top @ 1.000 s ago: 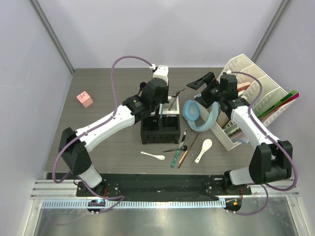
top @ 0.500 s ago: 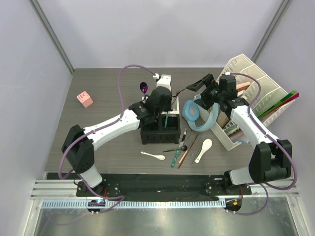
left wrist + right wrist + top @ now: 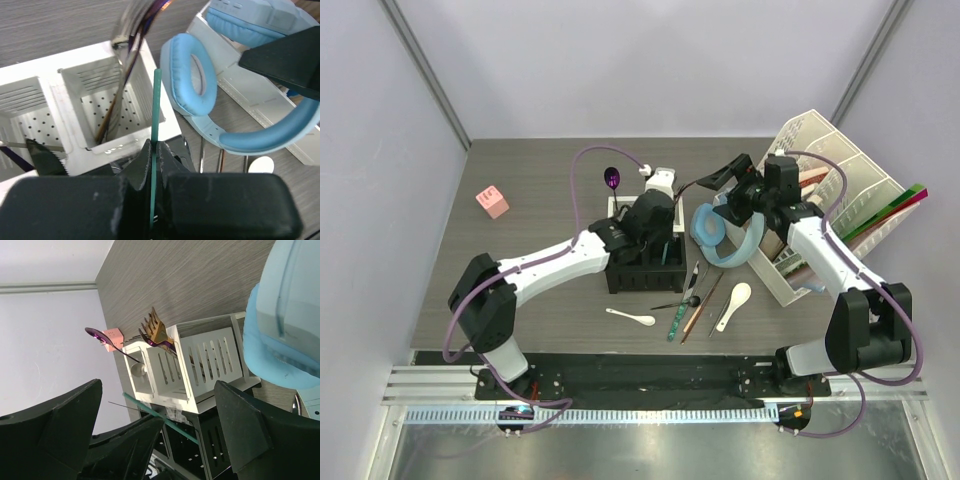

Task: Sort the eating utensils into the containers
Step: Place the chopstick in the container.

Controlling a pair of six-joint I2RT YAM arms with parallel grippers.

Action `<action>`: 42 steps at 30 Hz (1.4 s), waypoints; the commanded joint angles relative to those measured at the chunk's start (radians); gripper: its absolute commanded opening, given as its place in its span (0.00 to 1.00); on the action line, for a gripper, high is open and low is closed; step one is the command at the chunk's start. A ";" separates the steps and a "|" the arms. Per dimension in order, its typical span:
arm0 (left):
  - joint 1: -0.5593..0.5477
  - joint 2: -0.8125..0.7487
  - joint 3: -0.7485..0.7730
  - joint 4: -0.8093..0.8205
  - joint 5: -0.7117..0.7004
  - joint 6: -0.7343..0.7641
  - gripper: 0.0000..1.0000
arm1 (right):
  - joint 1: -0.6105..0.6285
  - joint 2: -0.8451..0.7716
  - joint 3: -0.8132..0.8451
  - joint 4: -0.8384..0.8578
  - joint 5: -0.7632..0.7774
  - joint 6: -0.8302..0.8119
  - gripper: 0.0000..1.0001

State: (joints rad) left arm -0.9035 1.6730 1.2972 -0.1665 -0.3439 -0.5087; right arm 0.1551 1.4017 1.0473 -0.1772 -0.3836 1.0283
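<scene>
Green stick, clamped in left fingers, slanting, tip over black caddy

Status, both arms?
Left hand shut on green stick, over caddy. Right hand open, empty, by headphones. Headphones beside caddy, not blocking.

the table is dark grey with a wood grain; the caddy is black, its upper cells white and dotted with holes; metallic purple spoon, copper fork, teal green stick, light blue headphones, pink block at the left, white soup spoons, green-patterned piece at lower centre
</scene>
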 commanded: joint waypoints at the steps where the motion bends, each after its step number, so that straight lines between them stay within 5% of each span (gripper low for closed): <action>1: -0.032 -0.032 -0.010 0.051 0.031 0.013 0.00 | 0.001 -0.030 -0.035 0.071 -0.008 0.012 1.00; 8: -0.066 -0.038 -0.033 0.050 0.029 0.025 0.31 | 0.001 -0.069 -0.069 0.068 -0.001 0.013 1.00; 15: -0.069 -0.036 0.034 -0.076 -0.003 0.007 0.36 | 0.001 -0.119 -0.069 0.059 0.015 0.013 1.00; 20: -0.052 -0.085 0.144 -0.213 -0.037 0.013 0.47 | 0.011 -0.132 -0.009 -0.020 0.064 0.000 1.00; 25: -0.048 -0.143 0.254 -0.490 0.020 0.004 0.46 | 0.132 -0.095 0.267 -0.329 0.233 -0.212 1.00; 33: -0.021 -0.323 -0.093 -0.551 0.206 0.085 0.43 | 0.181 -0.102 0.218 -0.288 0.232 -0.128 1.00; 42: -0.021 -0.253 -0.147 -0.680 0.322 0.226 0.42 | 0.182 -0.129 0.155 -0.255 0.230 -0.109 1.00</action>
State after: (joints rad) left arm -0.9253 1.4193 1.1267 -0.7937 -0.1001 -0.3729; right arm 0.3309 1.3022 1.2087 -0.4637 -0.1696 0.9043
